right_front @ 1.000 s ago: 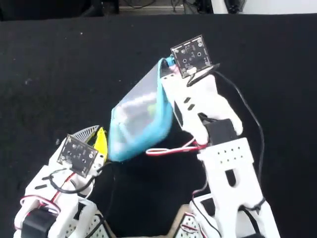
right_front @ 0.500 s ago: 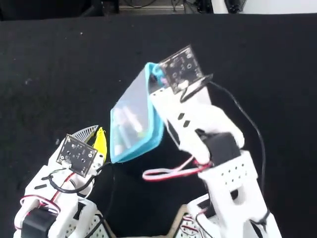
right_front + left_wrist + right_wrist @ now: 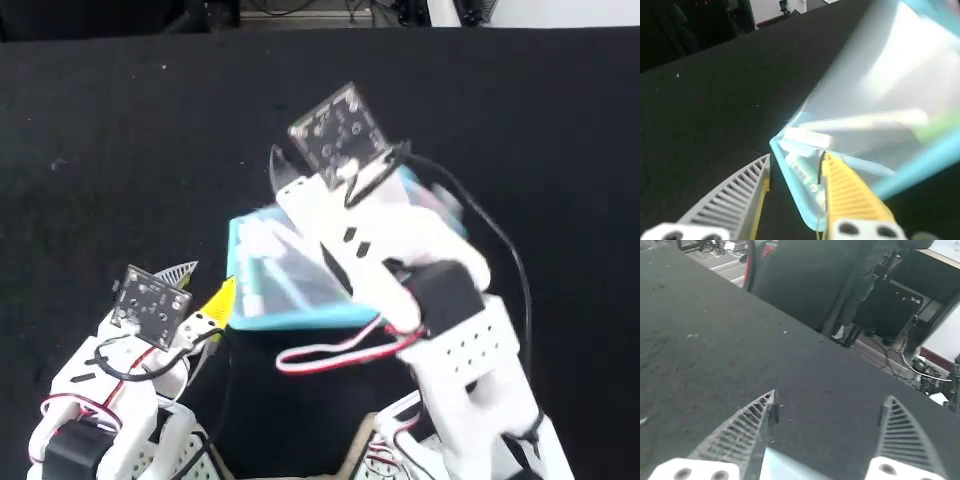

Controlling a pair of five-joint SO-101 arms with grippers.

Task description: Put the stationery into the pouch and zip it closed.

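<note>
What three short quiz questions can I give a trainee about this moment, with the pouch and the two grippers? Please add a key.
1. True or false: the right gripper is shut.
2. Choose one: the border of the pouch is A red, B light blue, C black.
3. Fill in: one corner of the pouch sits just past the yellow side of the open ____ gripper.

Key:
1. False. It is open.
2. B.
3. Left. The left gripper has the corner just past its yellow side.
</note>
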